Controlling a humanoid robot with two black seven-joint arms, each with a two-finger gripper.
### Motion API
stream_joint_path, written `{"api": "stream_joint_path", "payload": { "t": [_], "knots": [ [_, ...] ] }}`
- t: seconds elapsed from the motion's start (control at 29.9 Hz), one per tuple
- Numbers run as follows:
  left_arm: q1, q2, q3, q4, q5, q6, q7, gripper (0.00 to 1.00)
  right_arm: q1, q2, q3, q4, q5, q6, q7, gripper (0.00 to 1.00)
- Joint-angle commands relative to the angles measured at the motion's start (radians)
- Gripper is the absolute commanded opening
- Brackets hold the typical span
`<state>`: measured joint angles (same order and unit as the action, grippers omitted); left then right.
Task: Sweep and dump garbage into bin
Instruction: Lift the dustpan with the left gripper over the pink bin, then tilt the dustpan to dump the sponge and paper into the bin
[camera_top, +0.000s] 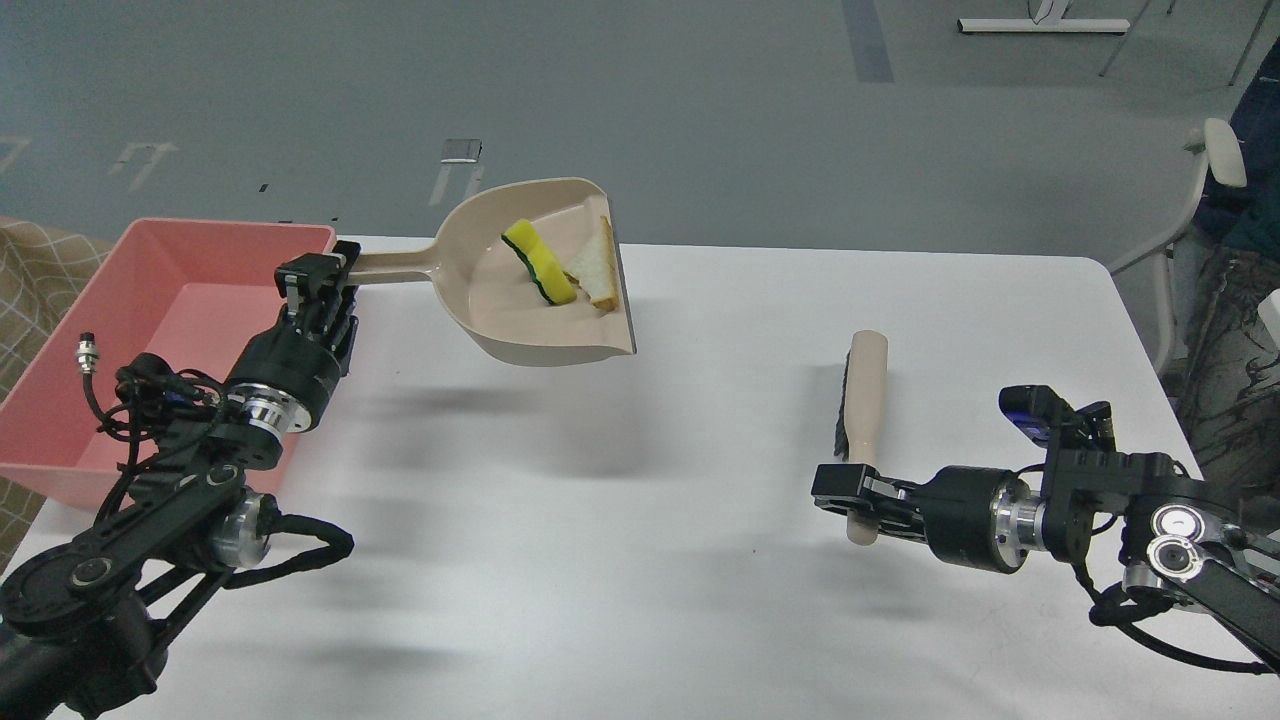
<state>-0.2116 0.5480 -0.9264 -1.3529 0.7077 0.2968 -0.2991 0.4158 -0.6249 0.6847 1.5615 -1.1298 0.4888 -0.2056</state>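
Observation:
My left gripper (322, 272) is shut on the handle of the beige dustpan (500, 300) and holds it well above the table, to the right of the salmon-pink bin (60, 400). In the pan lie the yellow block (540, 262), standing on edge with a dark side showing, and the white bread slice (597, 268). My right gripper (845, 490) is shut on the handle of the beige brush (862, 410), low over the table at the right.
The white table (640, 560) spans the view. A chair (1200, 210) stands off its far right corner. A checked cloth (40, 270) lies left of the bin.

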Motion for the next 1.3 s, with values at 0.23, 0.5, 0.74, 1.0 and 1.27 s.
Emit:
{"api": "stream_joint_path", "payload": {
  "t": [0.23,0.5,0.74,1.0,1.27],
  "knots": [
    [0.032,0.07,-0.173,-0.002,-0.071,-0.082,0.003,0.0,-0.003,0.007,-0.014,0.0,-0.001,0.0,0.0,0.0],
    [0.172,0.21,-0.325,-0.002,-0.111,-0.229,0.003,0.0,-0.003,0.007,-0.016,-0.001,-0.001,0.0,0.0,0.0],
    [0.375,0.292,-0.531,0.017,-0.149,-0.373,0.003,0.0,-0.003,0.007,-0.016,-0.001,-0.001,0.0,0.0,0.0],
    [0.462,0.364,-0.632,0.19,-0.136,-0.435,0.002,0.0,-0.009,0.014,-0.013,-0.001,-0.001,0.0,0.0,0.0],
    [0.466,0.441,-0.624,0.307,-0.048,-0.439,-0.02,0.0,-0.012,0.014,-0.014,0.0,-0.001,0.0,0.0,0.0]
  ]
}}
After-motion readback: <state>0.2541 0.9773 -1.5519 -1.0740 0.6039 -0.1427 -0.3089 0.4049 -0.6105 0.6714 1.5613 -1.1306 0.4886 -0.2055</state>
